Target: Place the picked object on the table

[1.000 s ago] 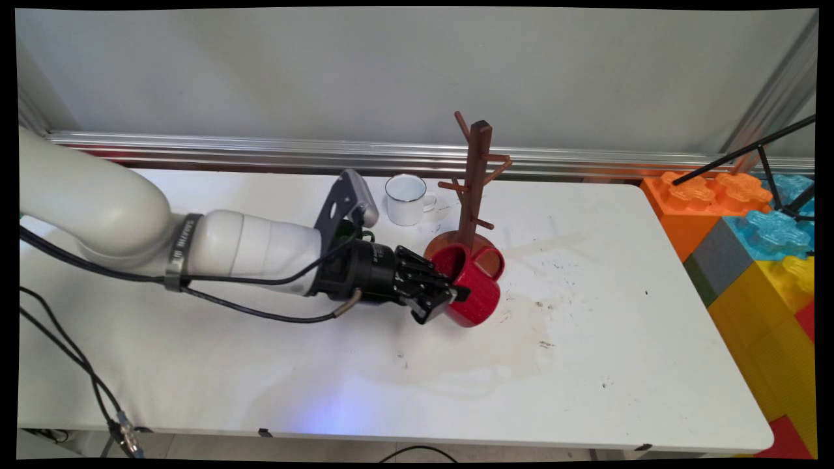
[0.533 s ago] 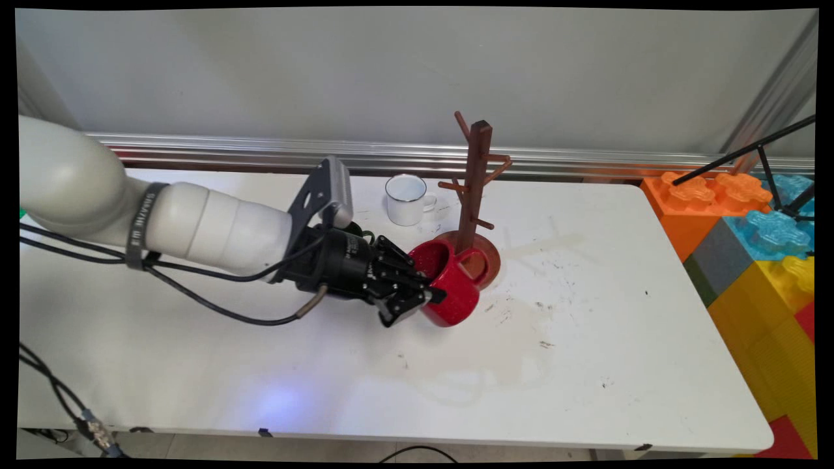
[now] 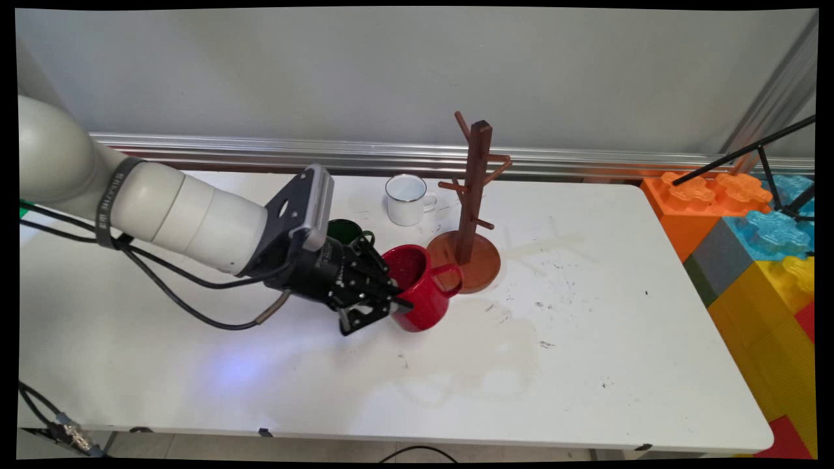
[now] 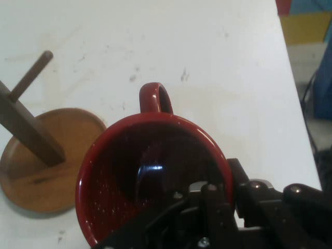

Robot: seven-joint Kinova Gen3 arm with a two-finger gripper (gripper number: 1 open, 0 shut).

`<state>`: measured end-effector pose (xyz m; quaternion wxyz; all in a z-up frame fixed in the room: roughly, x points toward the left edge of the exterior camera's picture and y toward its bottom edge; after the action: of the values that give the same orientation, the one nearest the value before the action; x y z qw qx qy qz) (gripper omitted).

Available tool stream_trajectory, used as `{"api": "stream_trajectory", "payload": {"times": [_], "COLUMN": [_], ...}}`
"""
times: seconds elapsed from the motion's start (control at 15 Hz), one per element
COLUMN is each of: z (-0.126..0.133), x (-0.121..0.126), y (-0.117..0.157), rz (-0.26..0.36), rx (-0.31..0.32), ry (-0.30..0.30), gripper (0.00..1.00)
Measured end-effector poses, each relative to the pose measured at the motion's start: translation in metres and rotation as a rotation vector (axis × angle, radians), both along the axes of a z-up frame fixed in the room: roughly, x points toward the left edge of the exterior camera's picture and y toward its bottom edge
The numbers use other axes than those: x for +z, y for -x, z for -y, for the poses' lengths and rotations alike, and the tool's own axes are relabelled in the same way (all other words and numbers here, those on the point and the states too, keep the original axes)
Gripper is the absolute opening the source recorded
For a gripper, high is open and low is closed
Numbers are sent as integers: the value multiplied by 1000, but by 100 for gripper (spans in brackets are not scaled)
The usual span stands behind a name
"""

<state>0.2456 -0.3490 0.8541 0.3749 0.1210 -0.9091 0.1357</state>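
Red enamel catches the eye: the red mug (image 3: 418, 293) hangs tilted just above the white table (image 3: 586, 339), its rim pinched between the closed fingers of the black gripper (image 3: 384, 305). The wooden mug tree (image 3: 472, 208) stands just beside it, a white cup (image 3: 405, 198) behind, a green cup (image 3: 345, 231) half hidden by the arm.
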Motion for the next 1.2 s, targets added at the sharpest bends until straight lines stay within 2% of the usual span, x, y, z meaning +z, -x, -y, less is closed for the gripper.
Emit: {"api": "stream_trajectory", "payload": {"times": [0.2, 0.73, 0.93, 1.2], "z": [1, 14, 21, 27], "x": [-2, -24, -34, -42], "y": [-8, -22, -24, -25], "rz": [95, 276, 330, 367], "rx": [-63, -175, -205, -227], "ry": [35, 98, 114, 124], "gripper": [0, 0, 0, 0]}}
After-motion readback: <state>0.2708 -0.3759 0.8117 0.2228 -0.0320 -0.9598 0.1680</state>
